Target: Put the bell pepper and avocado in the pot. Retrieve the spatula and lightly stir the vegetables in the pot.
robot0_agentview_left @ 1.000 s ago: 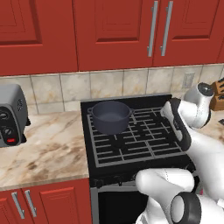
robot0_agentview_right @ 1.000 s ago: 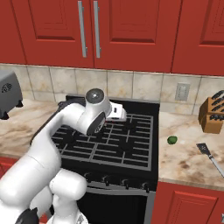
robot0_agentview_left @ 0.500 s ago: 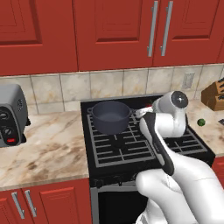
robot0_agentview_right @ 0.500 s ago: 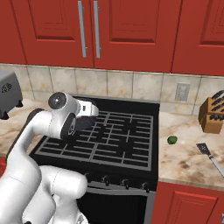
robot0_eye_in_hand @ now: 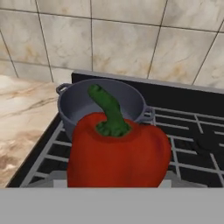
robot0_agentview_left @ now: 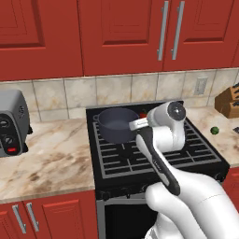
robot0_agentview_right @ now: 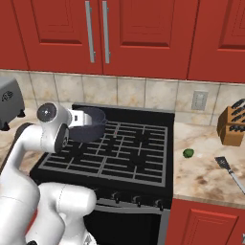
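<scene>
The red bell pepper (robot0_eye_in_hand: pixel 118 153) with a green stem hangs close before the hand camera, and its bulk hides my fingertips. My gripper (robot0_agentview_left: pixel 136 124) is shut on it, just right of the dark grey-blue pot (robot0_agentview_left: pixel 114 124) on the stove's back-left burner. From the right base view the gripper (robot0_agentview_right: pixel 84 117) sits at the pot's (robot0_agentview_right: pixel 94 132) left rim. The pot (robot0_eye_in_hand: pixel 74 107) lies empty just behind the pepper. A small green avocado (robot0_agentview_right: pixel 188 153) rests on the right counter, with the spatula (robot0_agentview_right: pixel 228 168) near that counter's front edge.
The black stove grates (robot0_agentview_left: pixel 154 154) stretch right of the pot. A toaster (robot0_agentview_left: pixel 11 123) stands on the left counter and a knife block (robot0_agentview_right: pixel 232 127) at the back right. The tiled wall and red cabinets rise behind.
The arm has swung left across the stove, carrying the hand from the right side to just beside the pot. Pot, avocado and spatula stayed put.
</scene>
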### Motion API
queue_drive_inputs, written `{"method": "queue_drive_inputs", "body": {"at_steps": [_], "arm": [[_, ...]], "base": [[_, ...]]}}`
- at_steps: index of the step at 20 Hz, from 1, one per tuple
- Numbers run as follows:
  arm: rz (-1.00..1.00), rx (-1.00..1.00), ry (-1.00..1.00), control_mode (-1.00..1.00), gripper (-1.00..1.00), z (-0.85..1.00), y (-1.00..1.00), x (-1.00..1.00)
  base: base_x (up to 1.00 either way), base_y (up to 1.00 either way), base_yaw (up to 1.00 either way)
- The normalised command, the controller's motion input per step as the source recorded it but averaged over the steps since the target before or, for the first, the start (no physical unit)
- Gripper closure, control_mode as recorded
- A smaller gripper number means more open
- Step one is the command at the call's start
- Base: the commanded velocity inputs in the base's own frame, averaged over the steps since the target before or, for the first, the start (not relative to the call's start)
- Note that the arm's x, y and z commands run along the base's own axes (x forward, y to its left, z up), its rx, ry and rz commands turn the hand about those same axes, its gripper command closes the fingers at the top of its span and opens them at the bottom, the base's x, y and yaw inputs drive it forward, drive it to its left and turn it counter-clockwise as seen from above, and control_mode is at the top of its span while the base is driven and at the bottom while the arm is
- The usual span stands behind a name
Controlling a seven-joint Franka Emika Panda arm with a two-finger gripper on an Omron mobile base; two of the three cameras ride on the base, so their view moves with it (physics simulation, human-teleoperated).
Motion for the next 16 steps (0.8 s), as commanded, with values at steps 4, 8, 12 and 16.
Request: {"method": "queue_drive_inputs", "body": {"at_steps": [4, 8, 12, 16], "arm": [[0.0, 0.0, 0.0, -1.0, 1.0, 0.0, 0.0, 0.02], [0.0, 0.0, 0.0, -1.0, 1.0, 0.0, 0.07, 0.62], [-0.01, 0.0, 0.04, -1.0, 1.0, 0.0, 0.28, 0.96], [-0.03, 0.0, 0.06, -1.0, 1.0, 0.0, 0.27, 0.85]], "base": [[0.0, 0.0, 0.0], [0.0, 0.0, 0.0], [0.0, 0.0, 0.0], [0.0, 0.0, 0.0]]}}
